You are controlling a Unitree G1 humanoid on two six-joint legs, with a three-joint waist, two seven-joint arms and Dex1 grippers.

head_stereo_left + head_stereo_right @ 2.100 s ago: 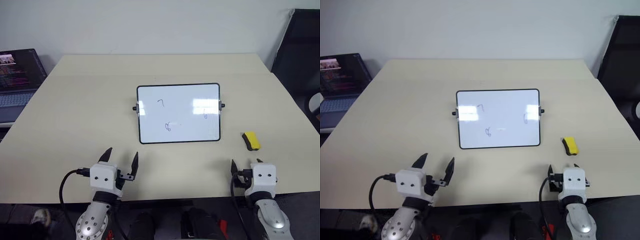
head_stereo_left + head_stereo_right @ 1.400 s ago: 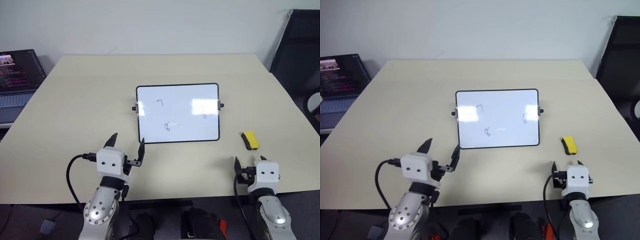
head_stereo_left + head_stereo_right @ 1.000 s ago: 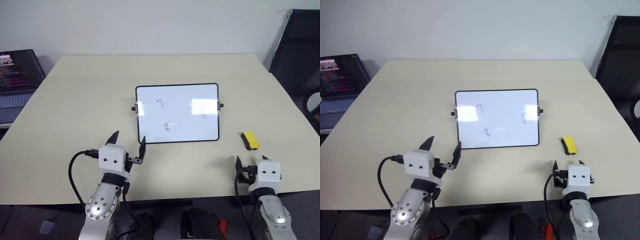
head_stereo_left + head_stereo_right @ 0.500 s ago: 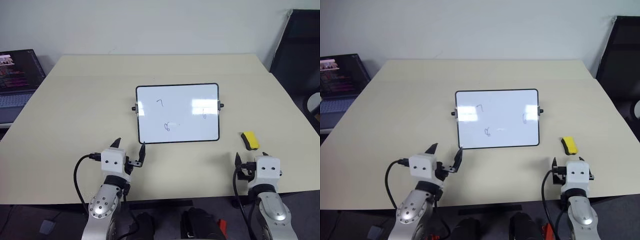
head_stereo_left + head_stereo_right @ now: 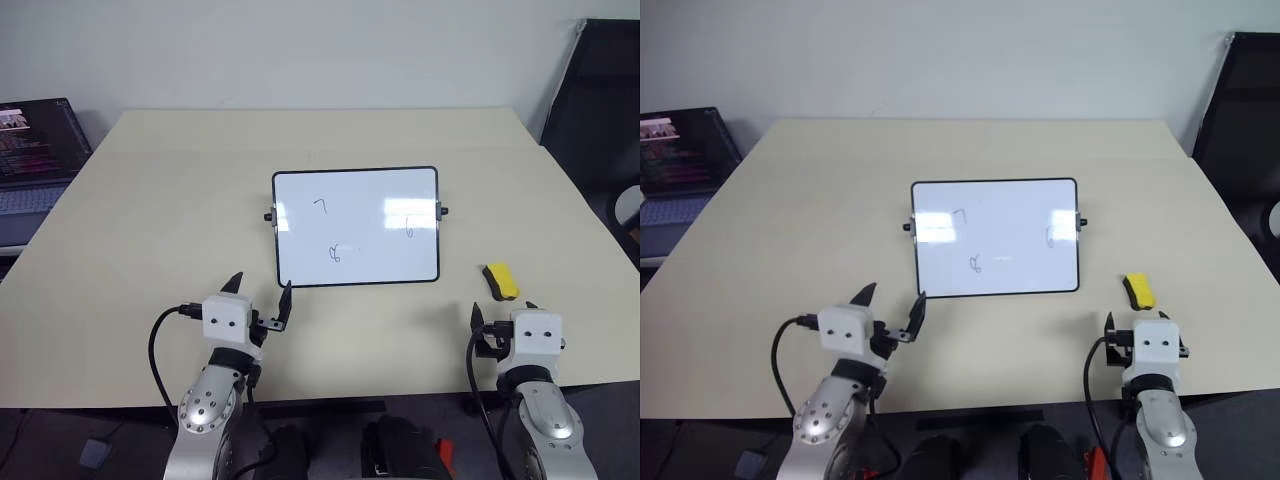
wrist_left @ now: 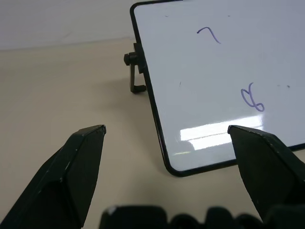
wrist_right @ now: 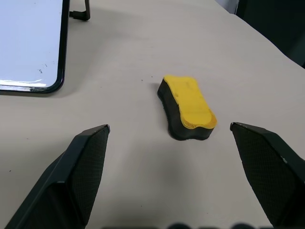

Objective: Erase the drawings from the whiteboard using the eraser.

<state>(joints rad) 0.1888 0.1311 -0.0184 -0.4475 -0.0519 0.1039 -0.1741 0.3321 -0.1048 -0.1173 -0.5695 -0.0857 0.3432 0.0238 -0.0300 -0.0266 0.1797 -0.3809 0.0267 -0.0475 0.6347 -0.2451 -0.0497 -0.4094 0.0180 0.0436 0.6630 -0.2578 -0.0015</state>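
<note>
At lower left of the left eye view, the left gripper (image 5: 258,297) now sits closer to the whiteboard (image 5: 356,226) than two seconds ago: its inner fingertip has come up to just beside the board's lower left corner, where earlier it hung well short of it. Its two fingers are spread wide and hold nothing. At lower right, the right gripper (image 5: 500,317) has crept slightly up the frame toward the eraser (image 5: 501,281); it too is released, fingers apart and empty, and the eraser lies ahead of it, untouched. Whiteboard, eraser and drawings lie where they did before.

Counted: one whiteboard, propped at the middle of the bench (image 5: 150,200), with one small black knob on each short side. Three drawings (image 5: 335,253) on it, a "7" at upper left, a squiggle at lower centre and a "6" at right, all unerased. One eraser, yellow over black, on the bench just right of the board's lower right corner. Two grippers. One laptop (image 5: 35,150) at the far left edge, screen lit.
</note>
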